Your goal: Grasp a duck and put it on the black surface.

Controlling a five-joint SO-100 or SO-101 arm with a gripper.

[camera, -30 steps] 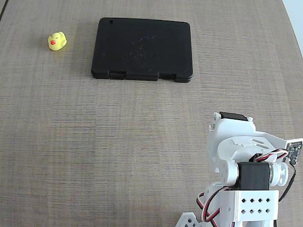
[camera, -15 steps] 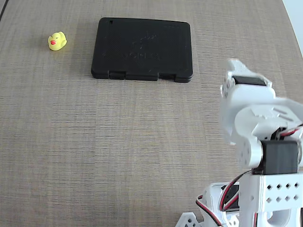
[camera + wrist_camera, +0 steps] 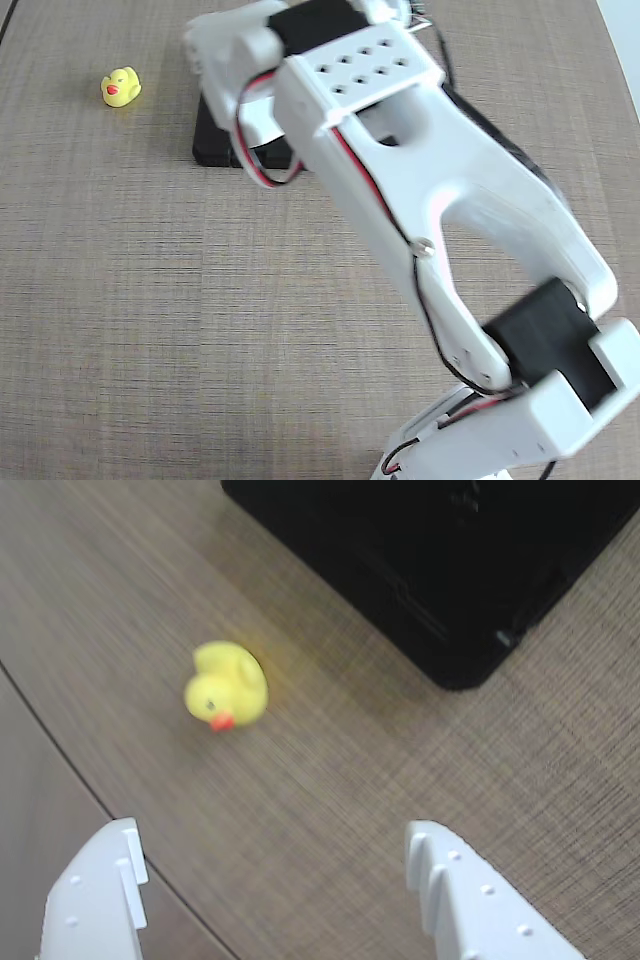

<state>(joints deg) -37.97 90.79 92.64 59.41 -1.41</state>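
The duck (image 3: 121, 87) is a tiny yellow toy with a red-orange beak, sitting on the wooden table at the far left, apart from the black surface (image 3: 211, 146). My extended white arm covers most of that slab in the fixed view. In the wrist view the duck (image 3: 228, 687) lies ahead of my gripper (image 3: 270, 832), and the black surface (image 3: 440, 560) fills the upper right. The two white fingers (image 3: 100, 890) stand wide apart with nothing between them, still short of the duck. The fingertips are not clear in the fixed view.
The arm (image 3: 430, 200) stretches from its base at the lower right diagonally across the table to the top. The table edge (image 3: 60, 755) runs as a dark curved line just left of the duck in the wrist view. Bare wood grain (image 3: 150, 300) lies left of the arm.
The arm has unfolded from its low pose at the lower right and swung up and out over the black slab, toward the duck. Duck and slab have not moved.
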